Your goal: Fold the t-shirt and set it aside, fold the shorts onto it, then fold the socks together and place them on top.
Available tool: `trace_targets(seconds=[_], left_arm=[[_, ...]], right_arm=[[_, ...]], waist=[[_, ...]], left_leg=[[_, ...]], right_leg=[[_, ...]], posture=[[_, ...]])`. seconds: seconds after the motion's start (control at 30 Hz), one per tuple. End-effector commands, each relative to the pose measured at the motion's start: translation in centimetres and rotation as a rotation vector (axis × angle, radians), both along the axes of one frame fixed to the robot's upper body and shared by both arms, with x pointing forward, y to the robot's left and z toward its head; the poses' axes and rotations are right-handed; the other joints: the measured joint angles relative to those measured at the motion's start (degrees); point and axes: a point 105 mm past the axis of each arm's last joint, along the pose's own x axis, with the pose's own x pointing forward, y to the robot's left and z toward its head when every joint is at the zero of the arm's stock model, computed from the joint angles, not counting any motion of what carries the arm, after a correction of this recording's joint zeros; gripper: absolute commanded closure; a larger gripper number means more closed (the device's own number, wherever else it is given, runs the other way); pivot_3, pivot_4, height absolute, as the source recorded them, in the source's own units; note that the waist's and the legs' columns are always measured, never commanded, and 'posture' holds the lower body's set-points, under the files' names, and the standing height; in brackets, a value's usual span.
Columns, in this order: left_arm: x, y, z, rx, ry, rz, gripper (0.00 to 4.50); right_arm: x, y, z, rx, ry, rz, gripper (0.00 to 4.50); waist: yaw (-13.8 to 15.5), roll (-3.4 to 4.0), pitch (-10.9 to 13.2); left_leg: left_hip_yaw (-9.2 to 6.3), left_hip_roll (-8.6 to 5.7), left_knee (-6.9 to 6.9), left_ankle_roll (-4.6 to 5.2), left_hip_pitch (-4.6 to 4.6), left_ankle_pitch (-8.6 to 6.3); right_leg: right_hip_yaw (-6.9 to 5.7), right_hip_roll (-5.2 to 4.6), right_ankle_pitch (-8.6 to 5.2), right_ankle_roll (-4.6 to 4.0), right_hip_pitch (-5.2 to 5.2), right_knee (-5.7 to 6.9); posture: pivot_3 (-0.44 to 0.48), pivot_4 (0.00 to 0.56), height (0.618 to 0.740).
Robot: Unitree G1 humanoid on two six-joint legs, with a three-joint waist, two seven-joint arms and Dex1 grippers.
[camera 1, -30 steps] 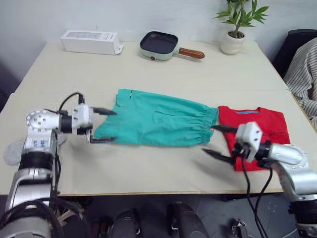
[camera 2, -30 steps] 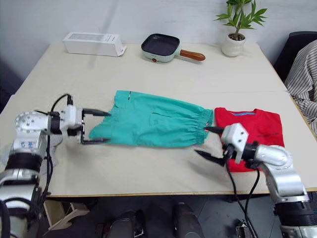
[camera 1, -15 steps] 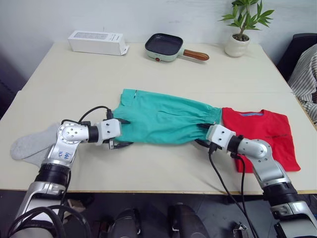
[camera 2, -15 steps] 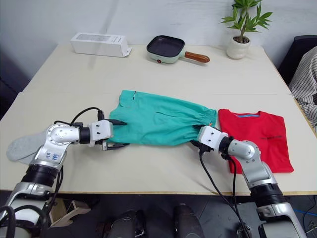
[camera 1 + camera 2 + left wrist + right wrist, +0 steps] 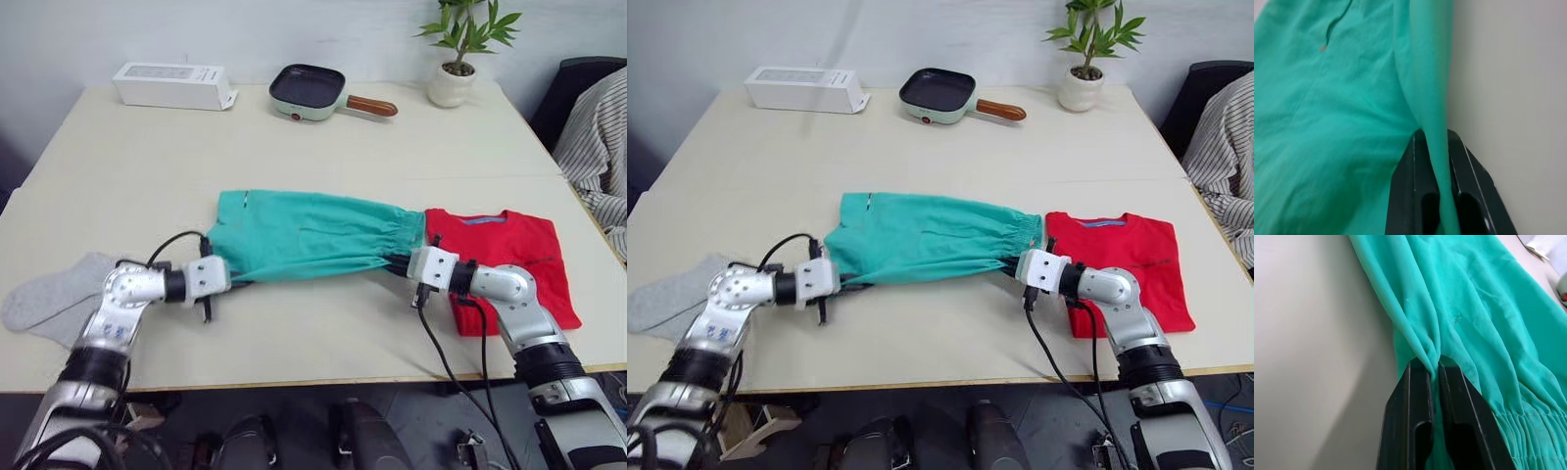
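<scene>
Grey socks (image 5: 54,299) lie left of the shorts (image 5: 304,233). Left gripper (image 5: 217,280), open and apart a second ago, now pinches the shorts' near leg corner; right gripper (image 5: 400,264) likewise clamps the waistband corner. Folded t-shirt (image 5: 514,257) sits right. Shorts fold can begin.

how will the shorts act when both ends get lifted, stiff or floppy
Probably floppy: the shorts bunch into thin pleats where the right end effector and left end effector pinch the near edge. The middle would likely sag between them. They look light, so the pinches should hold, though thin cloth might slip.
</scene>
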Motion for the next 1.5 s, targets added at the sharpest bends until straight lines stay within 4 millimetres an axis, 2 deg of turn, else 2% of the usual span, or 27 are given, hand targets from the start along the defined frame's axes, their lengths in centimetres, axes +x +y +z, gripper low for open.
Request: trace_targets(seconds=[0.03,0.23,0.37,0.53,0.63,0.77,0.87,0.9,1.0,1.1,1.17,1.27,1.33,1.37,1.43,1.5], left_arm=[[-2.3,0.6,1.3,-0.027,-0.011,0.037,4.48],[-5.6,0.4,0.6,-0.037,0.016,0.134,4.48],[-7.1,0.9,0.5,-0.044,0.040,0.184,4.48],[-8.5,0.6,0.2,-0.079,0.108,0.175,4.48],[-9.0,0.4,0.2,-0.090,0.133,0.157,3.83],[-9.9,0.7,1.0,-0.129,0.188,0.122,2.57],[-11.1,1.4,3.0,-0.214,0.351,0.099,1.57],[-11.6,1.7,3.4,-0.248,0.445,0.109,1.54],[-10.7,2.4,7.0,-0.327,0.511,0.093,1.54],[-9.0,1.8,9.2,-0.371,0.450,0.075,2.12],[-7.9,0.9,9.2,-0.368,0.438,0.053,2.77],[-6.0,-0.7,7.2,-0.288,0.423,0.008,3.82],[-4.0,-2.1,5.9,-0.273,0.364,0.015,4.47],[-2.9,-2.9,5.1,-0.278,0.335,0.029,4.47],[-0.5,-3.3,3.2,-0.287,0.311,0.166,4.47],[0.5,-3.7,1.9,-0.287,0.277,0.237,4.47]], right_arm=[[-1.5,-0.9,0.6,0.013,0.024,0.084,4.50],[-4.5,-1.5,-0.7,-0.004,0.090,0.153,4.50],[-6.4,-0.9,-1.5,-0.003,0.103,0.172,4.50],[-6.6,-1.3,-2.3,0.022,0.117,0.117,4.50],[-6.9,-1.5,-2.0,0.043,0.151,0.129,3.80],[-7.3,-2.4,-1.1,0.024,0.123,0.140,2.40],[-8.3,-2.9,2.0,0.213,0.242,0.111,1.36],[-8.3,-3.2,2.9,0.270,0.278,0.079,0.98],[-9.2,-3.3,5.7,0.390,0.425,0.050,1.09],[-10.2,-1.7,5.9,0.448,0.490,0.056,1.93],[-10.4,0.0,5.2,0.467,0.484,0.057,2.70],[-9.2,2.7,2.7,0.448,0.404,-0.019,3.84],[-8.3,4.2,1.7,0.442,0.335,-0.061,4.49],[-8.0,4.8,1.1,0.436,0.317,-0.084,4.49],[-7.9,6.4,-0.3,0.415,0.275,-0.103,4.49],[-7.8,7.4,-0.8,0.427,0.237,-0.132,4.49]], waist=[[0.0,0.00,0.0],[0.3,-0.01,0.0],[0.2,-0.03,0.0],[0.1,-0.05,0.0],[0.0,-0.04,0.0],[0.1,-0.05,0.0],[0.1,-0.04,0.0],[0.1,-0.04,0.0],[0.2,-0.04,0.0],[0.6,-0.09,-0.1],[0.6,-0.13,-0.1],[0.4,-0.13,-0.1],[0.4,-0.09,-0.1],[0.5,-0.09,-0.1],[0.5,-0.14,-0.1],[0.3,-0.16,-0.1]], left_leg=[[0.00,0.01,-0.01,-0.01,0.00,0.00],[-0.11,0.00,-0.01,0.05,0.02,-0.02],[-0.14,0.00,-0.06,0.09,0.09,-0.06],[-0.11,-0.10,-0.40,0.08,0.47,-0.06],[-0.24,0.00,-0.58,0.18,0.94,-0.25],[-0.27,0.09,-0.61,0.28,0.93,-0.38],[-0.32,0.15,-0.61,0.23,0.87,-0.41],[-0.34,0.17,-0.60,0.21,0.86,-0.43],[-0.45,0.16,-0.56,0.24,0.87,-0.43],[-0.75,0.07,-0.57,0.18,0.88,-0.47],[-1.08,0.00,-0.63,-0.06,0.87,-0.61],[-1.28,-0.16,-0.68,0.12,0.83,-0.56],[-1.26,-0.35,-0.63,0.02,0.68,-0.53],[-1.27,-0.41,-0.62,-0.16,0.63,-0.41],[-1.28,-0.40,-0.52,-0.18,0.55,-0.41],[-1.27,-0.40,-0.53,-0.18,0.56,-0.42]], right_leg=[[0.00,0.01,0.00,-0.01,0.00,-0.02],[0.00,-0.15,-0.01,-0.01,0.09,-0.09],[0.00,-0.18,-0.01,-0.03,0.13,-0.10],[0.02,-0.22,-0.04,-0.08,0.38,-0.26],[-0.12,-0.21,-0.10,-0.21,0.94,-0.55],[-0.18,-0.20,-0.11,-0.23,1.01,-0.65],[-0.22,-0.18,-0.13,-0.26,0.97,-0.69],[-0.23,-0.18,-0.14,-0.27,0.98,-0.68],[-0.25,-0.21,-0.14,-0.28,1.02,-0.68],[-0.40,-0.22,-0.18,-0.37,1.16,-0.83],[-0.49,-0.17,-0.16,-0.43,1.25,-0.98],[-0.51,-0.10,-0.13,-0.38,1.29,-1.03],[-0.49,-0.03,-0.12,-0.36,1.14,-1.00],[-0.47,-0.02,-0.11,-0.34,1.07,-0.99],[-0.44,0.06,-0.09,-0.30,1.03,-0.97],[-0.39,0.07,-0.08,-0.27,1.02,-0.99]], posture=[[0.000,0.150,0.740],[0.000,0.150,0.740],[0.000,0.150,0.740],[0.000,0.150,0.740],[0.000,0.150,0.740],[0.000,0.150,0.740],[0.000,0.150,0.740],[0.000,0.150,0.740],[0.000,0.150,0.740],[0.000,0.150,0.740],[0.000,0.150,0.740],[0.000,0.150,0.740],[0.000,0.150,0.740],[0.000,0.150,0.740],[0.000,0.150,0.740],[0.000,0.150,0.740]])
